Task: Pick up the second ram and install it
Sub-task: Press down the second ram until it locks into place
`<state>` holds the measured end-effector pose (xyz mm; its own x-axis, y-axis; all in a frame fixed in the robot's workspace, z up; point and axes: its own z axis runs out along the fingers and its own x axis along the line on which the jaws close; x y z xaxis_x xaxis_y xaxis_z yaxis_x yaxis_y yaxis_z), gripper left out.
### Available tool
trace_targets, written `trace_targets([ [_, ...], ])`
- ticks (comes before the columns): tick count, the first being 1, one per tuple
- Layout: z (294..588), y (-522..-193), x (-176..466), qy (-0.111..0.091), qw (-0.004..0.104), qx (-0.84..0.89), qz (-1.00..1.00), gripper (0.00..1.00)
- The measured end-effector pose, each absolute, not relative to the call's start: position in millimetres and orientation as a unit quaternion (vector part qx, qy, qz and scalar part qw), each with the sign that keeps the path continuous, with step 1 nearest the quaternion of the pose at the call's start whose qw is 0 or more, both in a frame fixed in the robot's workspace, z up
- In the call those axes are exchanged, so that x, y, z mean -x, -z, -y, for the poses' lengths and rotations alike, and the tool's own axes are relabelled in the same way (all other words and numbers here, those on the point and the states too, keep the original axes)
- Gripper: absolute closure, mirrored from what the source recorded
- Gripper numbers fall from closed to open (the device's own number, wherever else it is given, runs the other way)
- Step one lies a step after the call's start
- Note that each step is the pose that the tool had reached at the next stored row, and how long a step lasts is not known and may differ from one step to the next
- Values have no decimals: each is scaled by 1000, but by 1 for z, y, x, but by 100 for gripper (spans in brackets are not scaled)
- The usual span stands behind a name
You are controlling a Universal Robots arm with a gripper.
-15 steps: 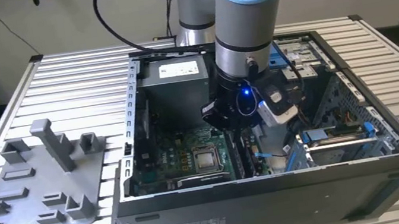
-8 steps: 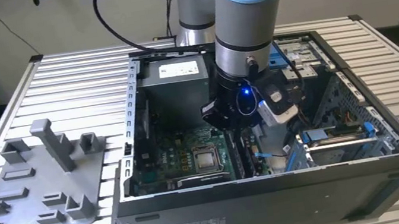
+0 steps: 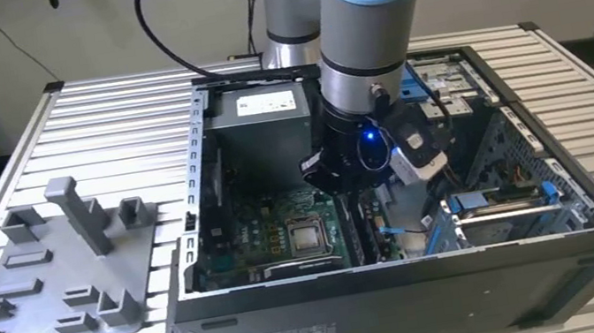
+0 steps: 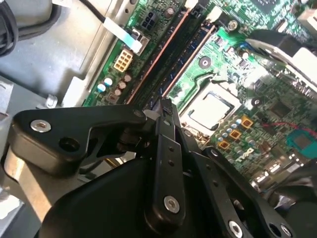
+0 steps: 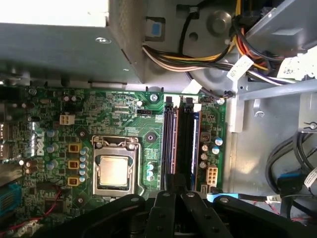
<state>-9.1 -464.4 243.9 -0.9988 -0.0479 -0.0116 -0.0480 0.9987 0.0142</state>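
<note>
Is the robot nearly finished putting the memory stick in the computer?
Getting close, it seems. The grey fixture plate has no stick on it, and the gripper is down inside the case, right over the memory slots. I cannot tell whether the second ram is seated yet.

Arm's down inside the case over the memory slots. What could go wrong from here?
1. The gripper hangs right over the memory slots; a sideways offset could press on a slot edge rather than into it.
2. The bare processor sits beside those slots, so a drift could strike it.
3. The cable bundle lies near one end of the slots and might snag.
</note>
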Motion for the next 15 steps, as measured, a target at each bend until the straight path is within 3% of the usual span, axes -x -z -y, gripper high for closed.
trace_targets([
  [15, 464, -244, 9, -8, 5, 160, -987, 89],
])
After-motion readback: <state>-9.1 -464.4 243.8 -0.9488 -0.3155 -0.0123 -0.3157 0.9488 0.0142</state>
